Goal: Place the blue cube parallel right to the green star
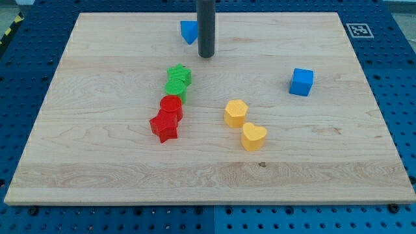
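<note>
- Nearest the view's bottom: yellow heart (254, 137), touching a yellow hexagonal block (236, 113) just above it, on the wooden board (130, 188).
- Red star (164, 127) and red cylinder (171, 106), touching, left of the yellow pair.
- Green cylinder-like block (175, 88) and green star (179, 75), stacked in line above the reds, forming one column of four.
- Blue cube (301, 82), the task's block, stands alone toward the view's right, well apart from the green star and slightly lower than it.
- Blue block (189, 31), shape unclear, partly hidden behind the rod at the view's top.
- My tip (206, 55) rests above the green star, just beside that second blue block, far from the cube. No jaws exist on this rod, so none can be reported.
- Risk, as judged: the tip could nudge the wrong blue block; a push on the cube could overshoot into the green column or clip the yellow pair.
- Count: two blue, two green, two red, two yellow.
</note>
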